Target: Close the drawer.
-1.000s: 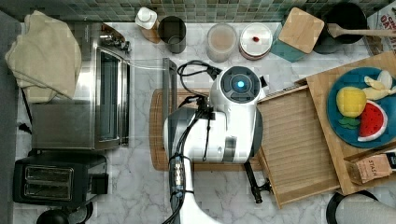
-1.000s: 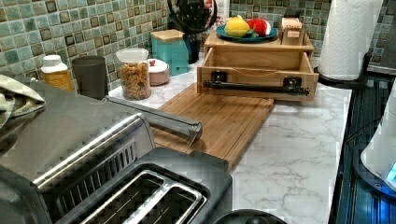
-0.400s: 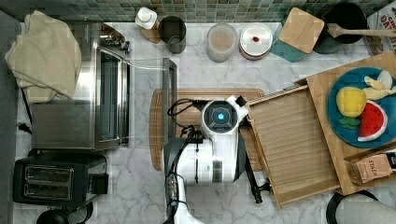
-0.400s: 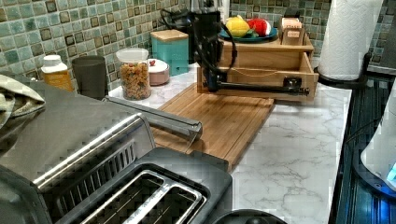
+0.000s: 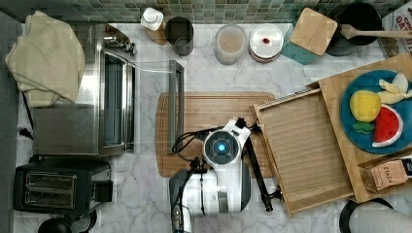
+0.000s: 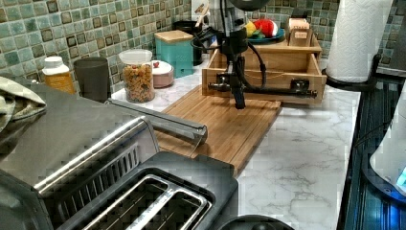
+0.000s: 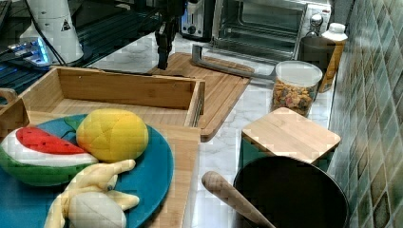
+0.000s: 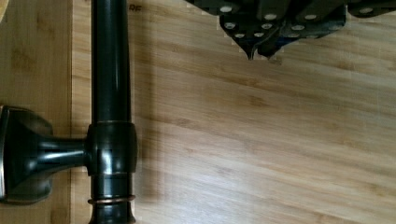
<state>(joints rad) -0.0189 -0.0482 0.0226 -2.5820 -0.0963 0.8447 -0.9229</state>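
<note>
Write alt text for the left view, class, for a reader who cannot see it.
A robot arm's pincer hangs just in front of the dark bar handle of an open bamboo drawer, above a cutting board on a marble counter. A toaster fills the foreground.

Drawer (image 5: 306,145) was a wide shallow light-bamboo tray, thin raised rims, fine striped grain on the floor. Pulled well out of the bamboo stand (image 5: 340,97), open, floor bare. In the top view it sat skewed, front edge running diagonally, its front overlapping the right end of the cutting board (image 5: 204,111). Dark bar handle (image 6: 261,88) ran across the front panel on two mounts, level in the left view; wrist view showed the handle (image 8: 109,93) as a glossy black rod with one mount fixed to the bamboo front. Right view: drawer (image 7: 128,90) front wall upright, box empty.
</note>
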